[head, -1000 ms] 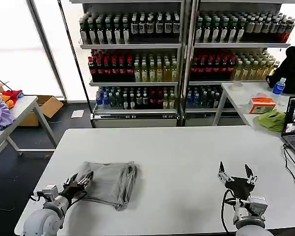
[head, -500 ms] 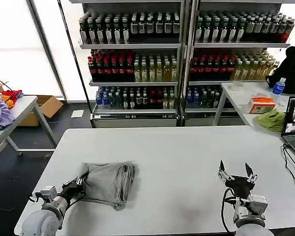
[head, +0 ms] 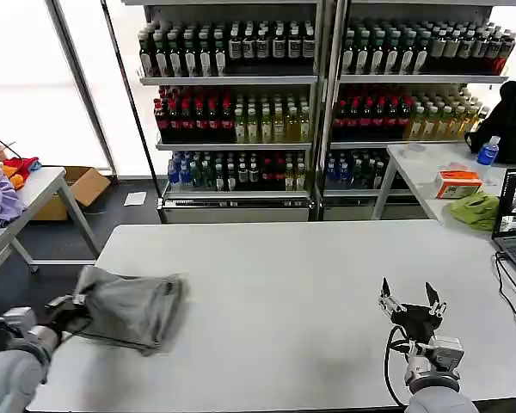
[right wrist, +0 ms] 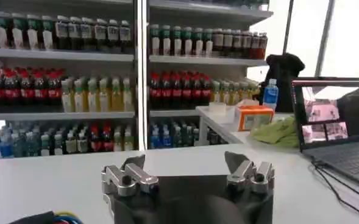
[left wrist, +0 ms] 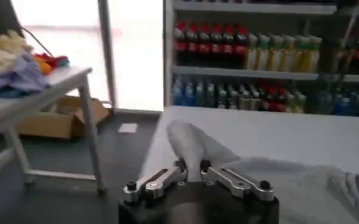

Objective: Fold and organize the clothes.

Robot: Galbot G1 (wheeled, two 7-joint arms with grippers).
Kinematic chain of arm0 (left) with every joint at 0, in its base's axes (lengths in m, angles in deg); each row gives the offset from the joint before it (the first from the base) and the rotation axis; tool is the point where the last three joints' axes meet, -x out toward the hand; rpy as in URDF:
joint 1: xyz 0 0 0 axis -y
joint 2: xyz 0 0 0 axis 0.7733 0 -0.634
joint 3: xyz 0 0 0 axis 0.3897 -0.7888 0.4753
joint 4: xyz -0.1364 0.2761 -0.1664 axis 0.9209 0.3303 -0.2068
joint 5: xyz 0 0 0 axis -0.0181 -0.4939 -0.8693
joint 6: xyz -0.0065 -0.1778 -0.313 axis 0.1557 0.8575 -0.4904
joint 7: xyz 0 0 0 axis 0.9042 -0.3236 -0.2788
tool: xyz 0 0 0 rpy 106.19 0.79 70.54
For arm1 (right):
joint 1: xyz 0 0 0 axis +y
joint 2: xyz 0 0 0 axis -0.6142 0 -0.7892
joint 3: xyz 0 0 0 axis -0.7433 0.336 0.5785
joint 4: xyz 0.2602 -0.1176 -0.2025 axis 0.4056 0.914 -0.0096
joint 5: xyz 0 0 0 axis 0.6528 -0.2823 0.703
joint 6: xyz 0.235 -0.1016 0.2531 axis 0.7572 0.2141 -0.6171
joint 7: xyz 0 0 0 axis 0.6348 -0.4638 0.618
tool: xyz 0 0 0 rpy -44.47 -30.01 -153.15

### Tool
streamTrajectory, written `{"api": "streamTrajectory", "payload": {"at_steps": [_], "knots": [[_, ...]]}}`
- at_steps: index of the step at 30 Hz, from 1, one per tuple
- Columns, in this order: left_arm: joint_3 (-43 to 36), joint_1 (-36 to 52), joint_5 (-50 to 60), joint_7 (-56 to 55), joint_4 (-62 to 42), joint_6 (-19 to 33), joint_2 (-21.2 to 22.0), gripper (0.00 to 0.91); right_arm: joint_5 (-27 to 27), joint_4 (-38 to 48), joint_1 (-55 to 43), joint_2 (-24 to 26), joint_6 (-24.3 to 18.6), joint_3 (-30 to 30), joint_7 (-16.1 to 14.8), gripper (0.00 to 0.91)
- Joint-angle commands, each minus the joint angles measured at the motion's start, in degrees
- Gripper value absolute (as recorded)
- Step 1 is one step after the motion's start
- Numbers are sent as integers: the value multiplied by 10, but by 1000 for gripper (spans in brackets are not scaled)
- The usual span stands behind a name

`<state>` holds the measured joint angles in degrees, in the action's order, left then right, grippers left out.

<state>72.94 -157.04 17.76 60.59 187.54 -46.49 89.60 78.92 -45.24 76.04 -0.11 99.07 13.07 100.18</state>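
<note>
A folded grey T-shirt (head: 129,308) of soft cotton lies bunched at the left end of the white table (head: 310,292), its cloth rumpled into loose ridges and sagging toward the table's left edge. The left gripper (head: 67,307) sits at that same edge, its two slim metal fingers (left wrist: 228,178) drawn in tight on a raised peak of the grey fabric, which stands up between them like a small tent in the left wrist view (left wrist: 191,146). The rest of the shirt spreads flat and wrinkled across the smooth tabletop behind the pinch. The right gripper (head: 411,301) hangs over the near right part of the table, well apart from the shirt, with its dark pointed fingers (head: 384,295) spread wide and nothing between them; the right wrist view shows the same splayed metal fingers (right wrist: 130,176). Beyond the table's far side stand tall shelves (head: 318,103) packed with rows of glossy bottles, and off the table's right end a side table carries a crumpled lime-green cloth (head: 476,209).
</note>
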Motion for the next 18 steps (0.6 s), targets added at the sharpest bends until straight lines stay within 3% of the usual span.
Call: {"api": "streamTrajectory", "payload": {"at_steps": [1, 10, 18], "knots": [[143, 0, 11, 10, -23, -1, -120, 0, 0, 7, -9, -2, -1, 9, 0, 907], [-4, -20, 45, -3, 123, -19, -31, 0, -1, 1, 3, -5, 0, -5, 1, 907], [-187, 29, 6, -80, 235, -52, 2, 0, -5, 2, 20, -21, 3, -24, -1, 907]]}}
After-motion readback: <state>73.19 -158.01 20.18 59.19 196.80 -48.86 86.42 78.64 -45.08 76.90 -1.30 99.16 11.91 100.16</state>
